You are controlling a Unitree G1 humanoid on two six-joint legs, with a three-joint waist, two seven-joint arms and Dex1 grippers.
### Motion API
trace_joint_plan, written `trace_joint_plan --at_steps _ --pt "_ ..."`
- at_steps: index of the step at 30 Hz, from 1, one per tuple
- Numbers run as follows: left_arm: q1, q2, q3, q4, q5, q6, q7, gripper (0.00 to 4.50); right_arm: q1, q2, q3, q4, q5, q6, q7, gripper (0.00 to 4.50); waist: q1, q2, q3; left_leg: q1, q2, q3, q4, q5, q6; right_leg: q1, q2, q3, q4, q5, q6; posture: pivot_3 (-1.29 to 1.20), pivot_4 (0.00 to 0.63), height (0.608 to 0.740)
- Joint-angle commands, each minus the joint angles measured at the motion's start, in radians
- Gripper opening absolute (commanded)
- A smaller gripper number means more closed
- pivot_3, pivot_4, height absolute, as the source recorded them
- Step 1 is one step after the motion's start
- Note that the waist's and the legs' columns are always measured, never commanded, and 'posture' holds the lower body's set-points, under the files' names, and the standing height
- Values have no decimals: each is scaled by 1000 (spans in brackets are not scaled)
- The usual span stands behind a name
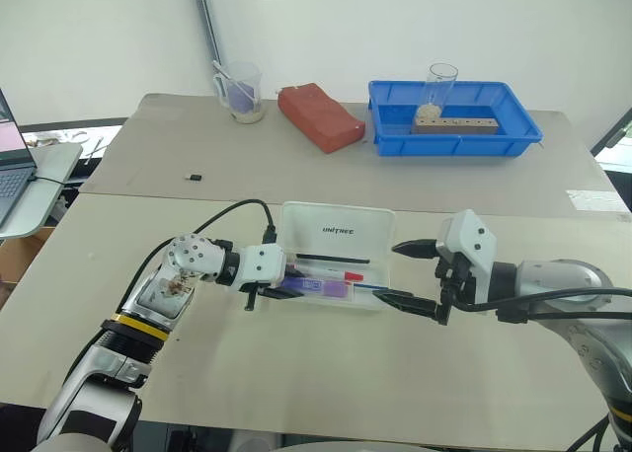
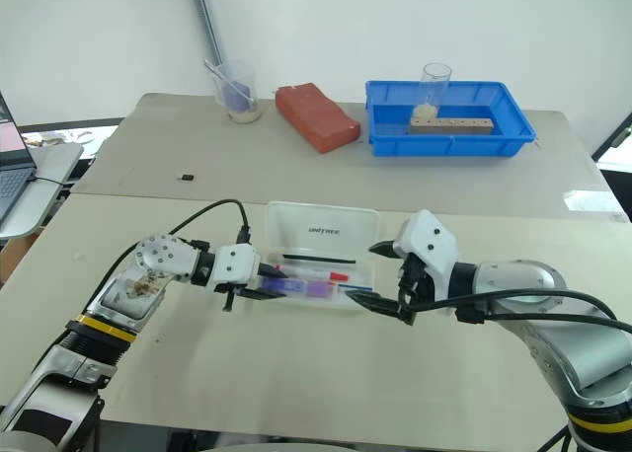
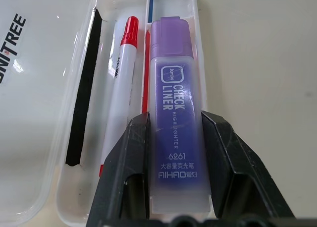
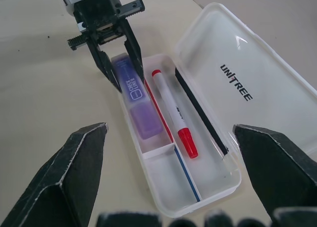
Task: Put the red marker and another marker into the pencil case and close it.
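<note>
Open case [image 1: 336, 225] on the near table, lid laid flat on its far side with the "UNITREE" lettering facing up. The tray of the case serves as landmark for all that follows.

Left gripper [image 4: 121, 71] — fingers pinching the purple marker [image 3: 176, 123] by its barrel, one black finger on each side, at the end of the case nearest the robot's left. The purple marker lies lengthwise in the tray along the near wall, its cap pointing toward the far-right end; whether it rests on the tray floor cannot be told.

Red marker [image 4: 173, 113] — inside the tray, parallel to the purple marker and on its lid side, red cap toward the right end. A thin red strip runs along the divider between the two markers; a flat black strip [image 4: 200, 110] lies along the hinge side; a thin blue strip runs along the long divider in the right part of the tray, past a small divider.

Right gripper [image 1: 410, 272] — fingers spread wide, holding nothing, just off the right end of the case, one fingertip near its near corner.

Behind the case, on the far table: a blue bin [image 1: 454, 121], a red brick-like block [image 1: 321, 116] and a clear cup [image 1: 242, 92].
</note>
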Motion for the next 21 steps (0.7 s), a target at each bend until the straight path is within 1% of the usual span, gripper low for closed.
trace_joint_plan --at_steps 1,3,5,7,10,13,19,21 --pt "-17 -2 5 -22 -4 -10 -9 948 -1 -15 -31 -40 36 16 7 4500 0 0 0 0 0 0 0 0 0 0 0 0 0 0 0 0 150 740" --pt "-13 -4 7 -27 -5 -5 -8 948 -3 -16 -30 -41 40 18 4 4500 0 0 0 0 0 0 0 0 0 0 0 0 0 0 0 0 150 740" --pt "-17 -9 9 -21 -3 -5 -3 2004 -12 -15 -26 -36 42 20 1 4500 0 0 0 0 0 0 0 0 0 0 0 0 0 0 0 0 150 740" --pt "-17 -13 14 -21 -7 3 1 2904 -14 -13 -24 -35 42 21 0 4500 0 0 0 0 0 0 0 0 0 0 0 0 0 0 0 0 150 740" --pt "-14 -13 19 -32 -10 6 5 4421 -14 -11 -22 -29 40 19 0 4500 0 0 0 0 0 0 0 0 0 0 0 0 0 0 0 0 150 740" --pt "-22 -4 38 -69 -35 31 2 4472 -7 -27 -32 0 22 6 16 4500 0 0 0 0 0 0 0 0 0 0 0 0 0 0 0 0 150 740" --pt "-75 89 105 -201 -137 126 -84 4472 57 -154 -74 181 -129 -105 87 4500 1 0 0 0 0 0 0 0 0 1 0 -1 0 0 0 0 150 740" --pt "-120 75 134 -219 -175 140 -71 4472 73 -159 -75 265 -177 -141 80 4500 1 0 0 1 0 0 0 0 0 2 0 0 -1 0 0 0 150 740"
